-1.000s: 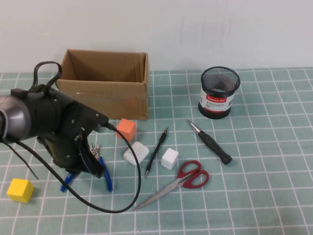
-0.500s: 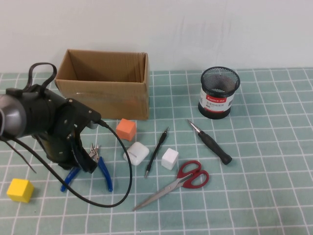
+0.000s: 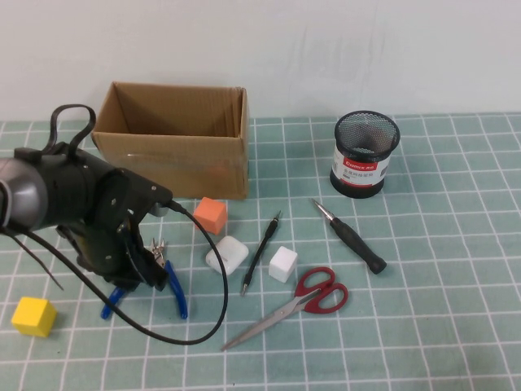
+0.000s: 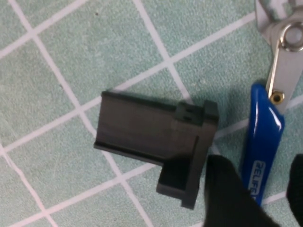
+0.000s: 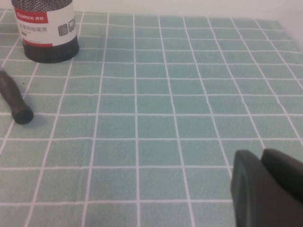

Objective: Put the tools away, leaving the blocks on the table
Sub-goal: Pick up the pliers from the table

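My left gripper (image 3: 155, 269) hangs low over the blue-handled pliers (image 3: 176, 295) at the front left of the mat. In the left wrist view the gripper (image 4: 260, 165) is open, with its dark fingers (image 4: 227, 198) on either side of one blue handle (image 4: 265, 137), which lies flat. Red-handled scissors (image 3: 313, 297), a black screwdriver (image 3: 354, 238) and a thin black pen-like tool (image 3: 262, 251) lie mid-table. My right gripper (image 5: 265, 184) is shut and empty over bare mat; it is out of the high view.
An open cardboard box (image 3: 175, 151) stands at the back left and a black mesh cup (image 3: 365, 152) at the back right. An orange block (image 3: 211, 214), two white blocks (image 3: 227, 255) (image 3: 282, 264) and a yellow block (image 3: 33, 316) sit on the mat.
My left arm has shifted slightly left and back over the pliers. The pliers still lie on the mat. Nothing else has moved.
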You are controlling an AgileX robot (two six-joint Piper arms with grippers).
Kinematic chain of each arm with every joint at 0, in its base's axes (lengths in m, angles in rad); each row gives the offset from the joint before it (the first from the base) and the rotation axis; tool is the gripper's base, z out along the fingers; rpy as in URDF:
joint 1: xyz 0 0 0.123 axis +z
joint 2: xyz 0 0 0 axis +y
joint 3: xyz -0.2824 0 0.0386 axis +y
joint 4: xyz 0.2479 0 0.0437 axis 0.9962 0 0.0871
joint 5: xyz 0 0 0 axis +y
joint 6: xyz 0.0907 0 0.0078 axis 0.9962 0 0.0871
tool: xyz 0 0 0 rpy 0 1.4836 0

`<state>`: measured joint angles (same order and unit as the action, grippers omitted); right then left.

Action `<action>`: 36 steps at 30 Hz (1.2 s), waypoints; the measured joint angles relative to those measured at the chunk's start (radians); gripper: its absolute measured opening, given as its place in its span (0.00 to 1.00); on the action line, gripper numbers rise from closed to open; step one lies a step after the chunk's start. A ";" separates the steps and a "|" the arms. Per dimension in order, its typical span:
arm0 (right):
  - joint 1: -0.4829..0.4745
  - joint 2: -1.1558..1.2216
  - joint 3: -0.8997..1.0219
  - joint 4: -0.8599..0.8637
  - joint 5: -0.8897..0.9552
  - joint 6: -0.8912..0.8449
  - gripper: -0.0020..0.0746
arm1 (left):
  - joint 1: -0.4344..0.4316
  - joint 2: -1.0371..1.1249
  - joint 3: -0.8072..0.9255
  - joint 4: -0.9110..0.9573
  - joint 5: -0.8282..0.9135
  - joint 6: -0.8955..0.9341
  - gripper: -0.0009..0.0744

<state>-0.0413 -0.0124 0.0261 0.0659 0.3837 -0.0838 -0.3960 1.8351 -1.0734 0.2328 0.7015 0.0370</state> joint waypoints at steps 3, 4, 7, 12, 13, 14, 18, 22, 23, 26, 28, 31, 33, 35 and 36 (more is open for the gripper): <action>0.000 0.000 0.000 0.000 0.000 0.000 0.02 | 0.000 0.006 0.000 0.000 0.000 0.000 0.39; 0.000 0.000 0.000 0.000 0.000 0.000 0.02 | 0.000 0.009 0.000 0.000 -0.002 0.000 0.39; 0.000 0.000 0.000 0.000 0.000 0.000 0.02 | 0.000 0.027 0.000 0.000 -0.003 0.000 0.40; 0.000 0.000 0.000 0.000 0.000 0.000 0.02 | 0.000 0.043 -0.009 0.000 0.001 0.000 0.40; 0.000 0.000 0.000 0.000 0.000 0.000 0.02 | 0.000 0.046 -0.010 0.000 0.003 0.000 0.40; 0.000 0.000 0.000 0.000 0.000 0.000 0.02 | 0.000 0.047 -0.013 0.000 0.005 0.000 0.40; 0.000 0.000 0.000 0.000 0.000 0.000 0.02 | 0.000 0.053 -0.017 -0.018 0.017 0.000 0.34; 0.000 0.000 0.000 0.000 0.000 0.000 0.02 | 0.000 0.055 -0.021 -0.052 0.030 0.000 0.17; 0.000 0.000 0.000 0.000 0.000 0.000 0.02 | 0.000 0.055 -0.021 -0.054 0.032 0.000 0.14; 0.000 0.000 0.000 0.000 0.000 0.000 0.02 | 0.000 0.055 -0.021 -0.055 0.034 0.000 0.12; 0.000 0.000 0.000 0.000 0.000 0.000 0.02 | 0.000 0.055 -0.021 -0.055 0.034 0.000 0.12; 0.000 0.000 0.000 0.000 0.000 0.000 0.02 | 0.000 0.055 -0.021 -0.056 0.034 0.003 0.12; 0.000 0.000 0.000 0.000 0.000 0.000 0.02 | -0.007 0.055 -0.021 -0.056 0.036 0.003 0.12; 0.000 0.000 0.000 0.000 0.000 0.000 0.02 | -0.024 0.055 -0.021 -0.040 0.038 0.003 0.11; 0.000 0.000 0.000 0.000 0.000 0.000 0.02 | -0.034 0.055 -0.021 -0.026 0.042 0.005 0.11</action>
<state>-0.0413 -0.0124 0.0261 0.0659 0.3837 -0.0838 -0.4295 1.8906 -1.0947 0.2069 0.7439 0.0416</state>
